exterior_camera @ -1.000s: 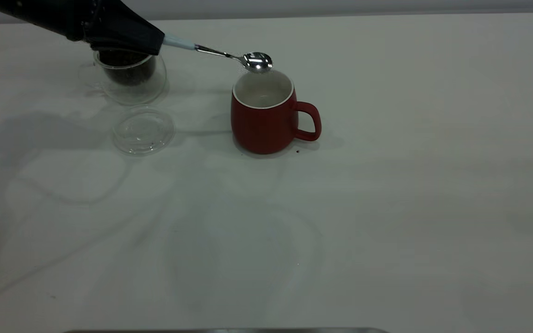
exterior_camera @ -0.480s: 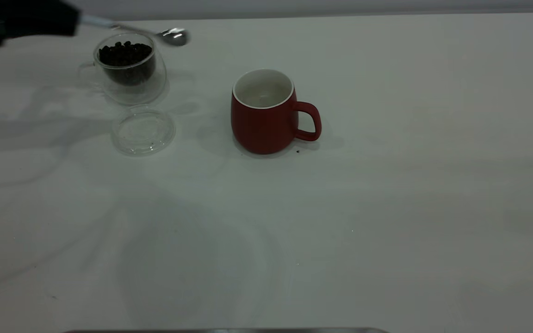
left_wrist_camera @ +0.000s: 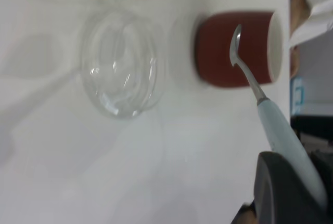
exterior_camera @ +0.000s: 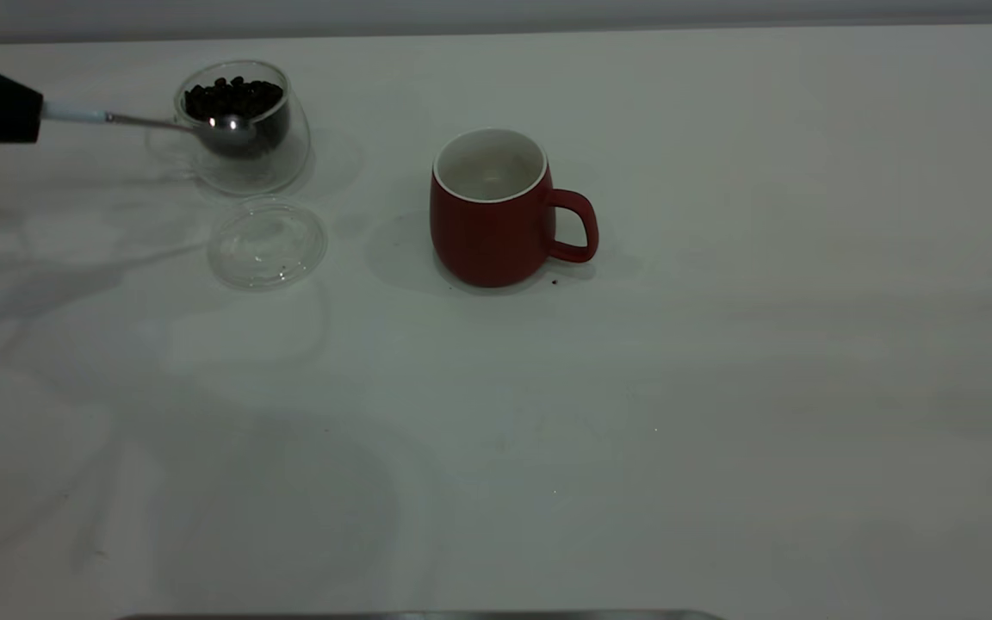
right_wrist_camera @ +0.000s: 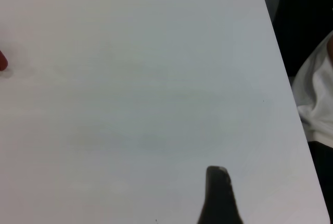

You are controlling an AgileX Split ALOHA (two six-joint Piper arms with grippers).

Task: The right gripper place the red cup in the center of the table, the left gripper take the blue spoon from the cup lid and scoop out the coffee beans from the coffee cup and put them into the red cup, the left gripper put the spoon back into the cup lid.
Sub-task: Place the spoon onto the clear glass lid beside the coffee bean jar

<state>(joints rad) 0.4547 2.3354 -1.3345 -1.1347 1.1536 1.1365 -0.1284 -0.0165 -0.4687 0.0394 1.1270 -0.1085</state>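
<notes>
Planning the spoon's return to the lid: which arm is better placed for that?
Left. The left gripper already holds the blue spoon by its handle, close to the cup lid. The right gripper is off at the far table edge.

One red cup (exterior_camera: pixel 489 215), one coffee cup (exterior_camera: pixel 242 129), one cup lid (exterior_camera: pixel 266 242), one blue spoon (exterior_camera: pixel 147 122).

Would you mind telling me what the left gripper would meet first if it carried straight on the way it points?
Probably the red cup: the left gripper points toward it, though depth is unclear.
</notes>
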